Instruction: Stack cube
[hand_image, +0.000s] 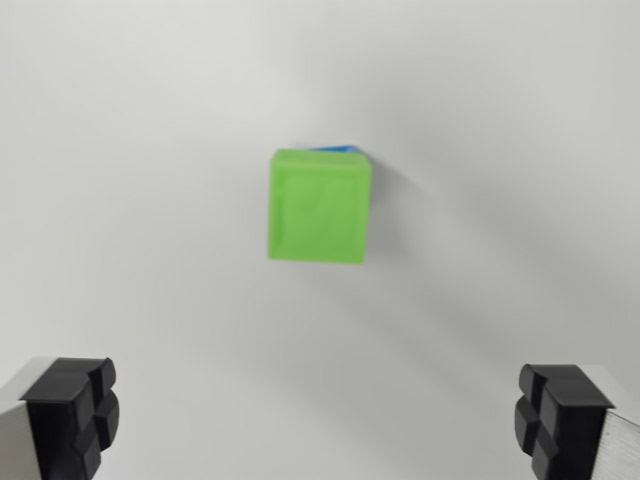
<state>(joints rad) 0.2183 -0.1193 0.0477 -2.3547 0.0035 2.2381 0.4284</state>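
At the wrist view's left, one black finger pad (72, 415) sits at the lower edge; its partner is at the far right, so the pincer (318, 418) is spread wide and empty. Between them, further up the frame, the green cube (320, 207) rests on the white tabletop (120, 150), well apart from the pads. A sliver of a blue cube (337, 148) peeks from behind its top edge, suggesting the green one already sits on it.
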